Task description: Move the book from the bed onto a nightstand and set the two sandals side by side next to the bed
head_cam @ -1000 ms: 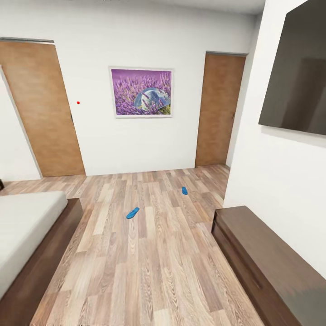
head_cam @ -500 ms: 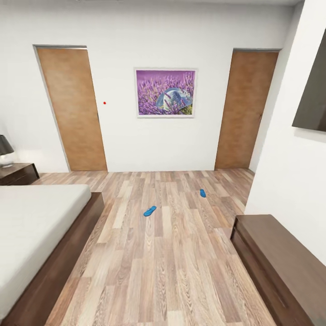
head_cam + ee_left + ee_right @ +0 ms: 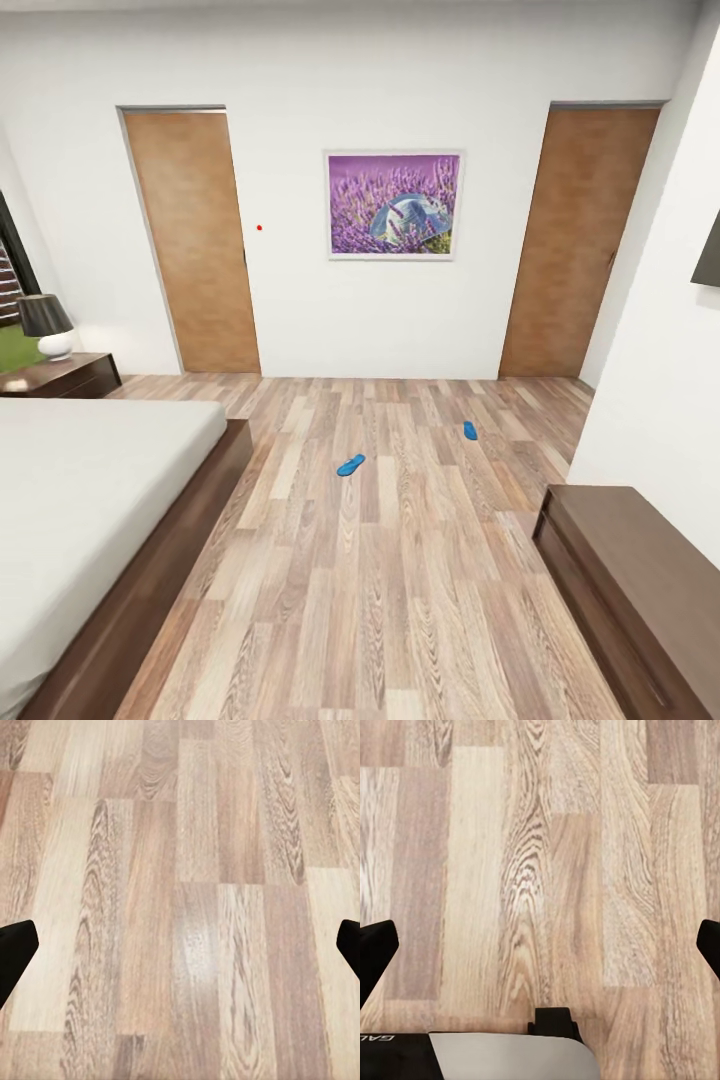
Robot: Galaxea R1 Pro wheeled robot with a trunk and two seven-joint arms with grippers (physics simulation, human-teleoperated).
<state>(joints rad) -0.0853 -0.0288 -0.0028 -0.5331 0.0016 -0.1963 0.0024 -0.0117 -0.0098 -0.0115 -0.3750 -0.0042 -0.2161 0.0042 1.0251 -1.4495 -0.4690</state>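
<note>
Two blue sandals lie apart on the wood floor, one near the foot of the bed and the other farther right. The bed, pale grey on a dark frame, fills the left side. Behind it stands a dark nightstand carrying a lamp. The book is out of view. My left gripper is open over bare floor, its black fingertips at the frame's sides. My right gripper is open too, fingertips wide apart above the planks.
A long dark brown bench runs along the right wall. Two wooden doors flank a purple picture on the far wall. Open floor lies between bed and bench. Part of my own base shows under the right gripper.
The head camera has swung left, so the whole scene slid right; the nightstand and lamp came fully into view. The sandals keep their places on the floor.
</note>
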